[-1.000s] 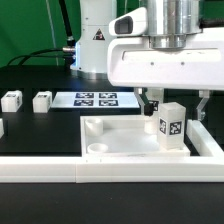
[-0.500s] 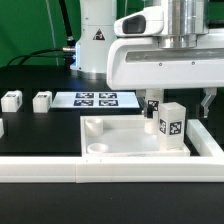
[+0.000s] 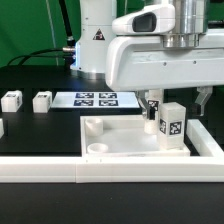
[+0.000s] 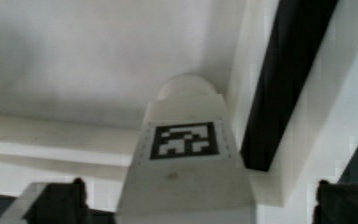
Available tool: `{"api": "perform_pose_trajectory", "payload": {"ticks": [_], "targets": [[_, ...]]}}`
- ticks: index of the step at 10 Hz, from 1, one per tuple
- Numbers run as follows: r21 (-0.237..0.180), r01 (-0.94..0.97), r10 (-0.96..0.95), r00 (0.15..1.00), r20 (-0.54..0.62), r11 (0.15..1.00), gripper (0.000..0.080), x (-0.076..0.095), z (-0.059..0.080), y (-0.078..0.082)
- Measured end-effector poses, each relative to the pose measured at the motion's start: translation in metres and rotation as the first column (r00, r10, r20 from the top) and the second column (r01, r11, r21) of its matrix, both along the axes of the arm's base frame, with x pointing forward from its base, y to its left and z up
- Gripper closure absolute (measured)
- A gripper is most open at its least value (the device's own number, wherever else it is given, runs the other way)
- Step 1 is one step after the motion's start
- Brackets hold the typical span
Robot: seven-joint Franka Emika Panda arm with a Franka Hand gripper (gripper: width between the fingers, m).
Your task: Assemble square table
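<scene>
Resting on a black tabletop (image 3: 45, 130), the white table slab (image 3: 125, 140) lies under the gripper (image 3: 177, 108), whose jaws are apart around an upright leg (image 3: 170, 125). Both the wrist and exterior views show gaps between leg and fingers (image 4: 60, 203).

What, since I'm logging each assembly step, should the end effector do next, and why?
Probably close the end effector on the leg: its fingers stand either side of the upright leg with gaps showing, and the leg sits at a corner of the tabletop, likely awaiting a twist.
</scene>
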State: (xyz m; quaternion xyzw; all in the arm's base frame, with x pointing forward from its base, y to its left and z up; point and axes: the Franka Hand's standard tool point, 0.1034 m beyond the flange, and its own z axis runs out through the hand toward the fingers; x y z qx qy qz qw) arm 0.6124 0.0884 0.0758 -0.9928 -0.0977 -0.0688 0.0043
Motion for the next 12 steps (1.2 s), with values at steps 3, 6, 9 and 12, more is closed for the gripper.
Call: {"api": "perform_pose_trajectory", "payload": {"ticks": [3, 6, 9, 12], "targets": [[0.0, 0.002, -0.002, 1.0, 0.0, 1.0, 0.0511, -0.0002, -0.0002, -0.0001], [0.006, 0.034, -0.034, 0.999, -0.002, 0.999, 0.0511, -0.0003, -0.0003, -0.0001], [0.065, 0.354, -0.354, 0.935, -0.005, 0.933, 0.0511, -0.001, -0.001, 0.0053], [0.118, 0.568, -0.571, 0.821, -0.015, 0.814, 0.0509, 0.0001, -0.001, 0.0071]]}}
